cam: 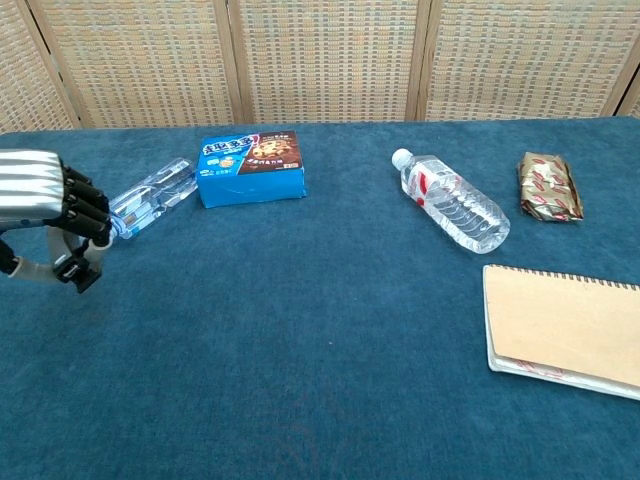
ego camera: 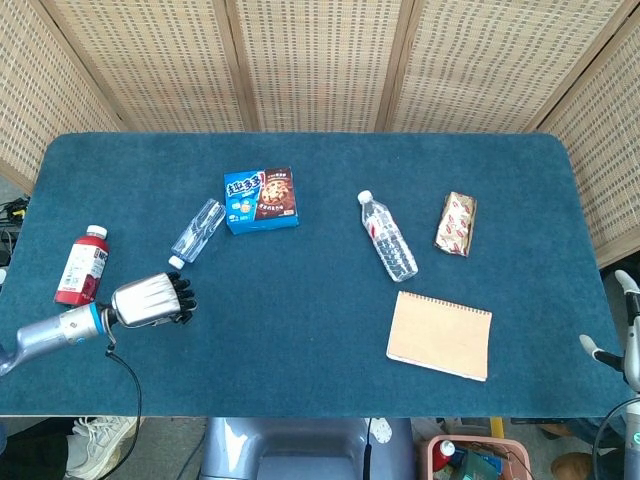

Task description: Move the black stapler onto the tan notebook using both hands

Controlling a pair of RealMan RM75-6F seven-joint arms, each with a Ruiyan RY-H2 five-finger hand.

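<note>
My left hand [ego camera: 150, 300] grips the black stapler [cam: 78, 271] and holds it lifted off the blue table at the left. In the chest view the left hand [cam: 48, 200] has its dark fingers curled over the stapler, so only the stapler's lower end shows. The tan spiral notebook [ego camera: 440, 335] lies flat at the front right, far from that hand, and its near part [cam: 565, 325] fills the right of the chest view. At the right edge of the head view my right hand [ego camera: 622, 335] stays off the table with its fingers apart, holding nothing.
A white-capped red drink bottle [ego camera: 82, 265] lies left of the hand. A small clear bottle [ego camera: 198, 232] and a blue biscuit box [ego camera: 262, 200] sit behind it. A larger water bottle [ego camera: 388, 237] and a foil snack pack [ego camera: 456, 223] lie behind the notebook.
</note>
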